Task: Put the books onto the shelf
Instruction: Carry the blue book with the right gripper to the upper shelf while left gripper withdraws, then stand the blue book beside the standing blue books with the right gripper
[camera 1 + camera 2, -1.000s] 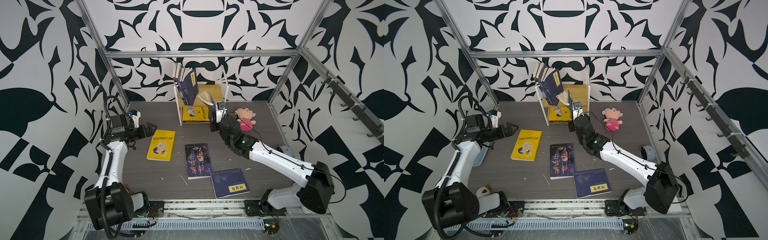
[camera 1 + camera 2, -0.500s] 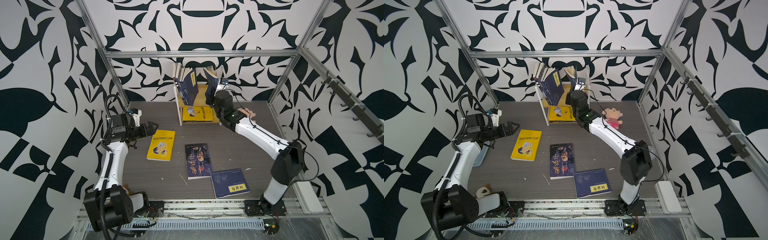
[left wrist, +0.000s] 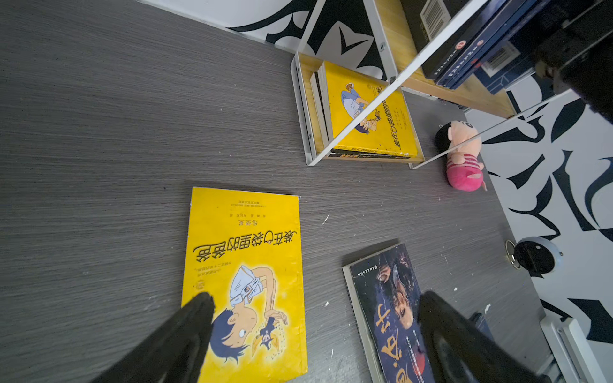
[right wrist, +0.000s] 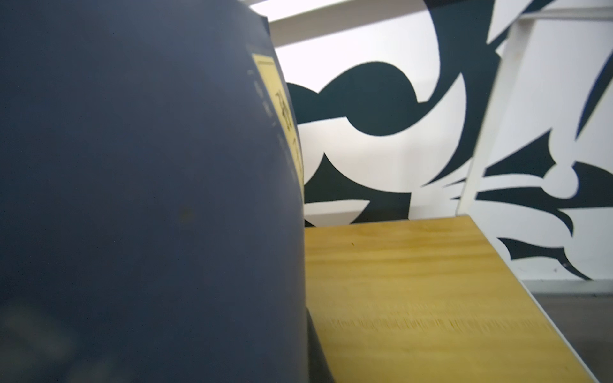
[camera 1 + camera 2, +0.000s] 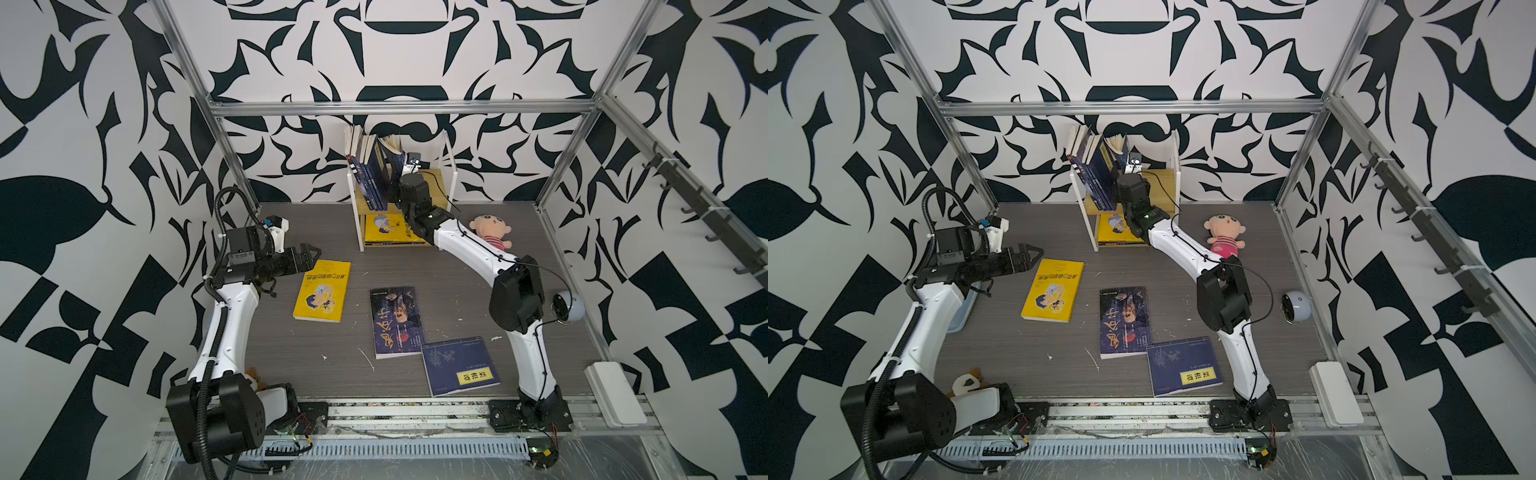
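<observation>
**A:** Why do we show the left hand (image 5: 313, 261) wide open and empty at 9 o'clock?

**B:** It hangs near the yellow book (image 5: 322, 291), we judge, ready to pick it. The right hand (image 5: 400, 172), shut on a navy book (image 4: 149, 199), stands it on the upper board of the shelf (image 4: 414, 282) at 12 o'clock.

**A:** What is hidden?

**B:** The right fingers, behind that cover; we infer the grip.

We are looking into a robotics lab cell: black-and-white patterned wall panels (image 5: 395, 54) in a silver aluminium frame (image 5: 399, 109) are enclosing a grey wood-grain tabletop (image 5: 291, 345). Two white-and-black robot arms (image 5: 226, 328) (image 5: 532, 357) are standing on its front metal rail (image 5: 415, 409).
</observation>
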Controlling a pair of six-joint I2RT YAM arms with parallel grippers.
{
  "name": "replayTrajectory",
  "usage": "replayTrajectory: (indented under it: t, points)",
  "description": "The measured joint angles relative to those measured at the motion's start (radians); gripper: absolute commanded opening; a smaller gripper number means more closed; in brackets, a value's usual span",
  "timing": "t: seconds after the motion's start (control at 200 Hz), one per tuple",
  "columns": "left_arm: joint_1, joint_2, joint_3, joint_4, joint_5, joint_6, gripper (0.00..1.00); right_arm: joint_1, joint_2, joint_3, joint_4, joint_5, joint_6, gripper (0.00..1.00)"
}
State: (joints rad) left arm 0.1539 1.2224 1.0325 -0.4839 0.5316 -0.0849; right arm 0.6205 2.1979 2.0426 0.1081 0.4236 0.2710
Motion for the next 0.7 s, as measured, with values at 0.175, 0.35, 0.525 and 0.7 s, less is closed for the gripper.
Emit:
replayTrajectory:
  t: [0.175, 0.35, 0.525, 0.7]
  points:
    - [-0.003, -0.005, 0.0, 0.0, -0.005, 0.008, 1.0, -0.001, 0.025, 0.014, 0.039, -0.054, -0.058, 0.08]
    - [-0.003, -0.011, 0.0, 0.0, -0.012, 0.014, 1.0, 0.0, 0.016, -0.039, 0.102, -0.119, -0.13, 0.2]
    - [-0.003, -0.011, 0.0, 0.0, -0.011, 0.014, 0.99, 0.008, 0.008, -0.096, 0.16, -0.164, -0.193, 0.27]
    - [-0.003, -0.011, 0.0, 0.0, -0.012, 0.014, 1.0, 0.009, -0.044, -0.166, 0.16, -0.188, -0.236, 0.32]
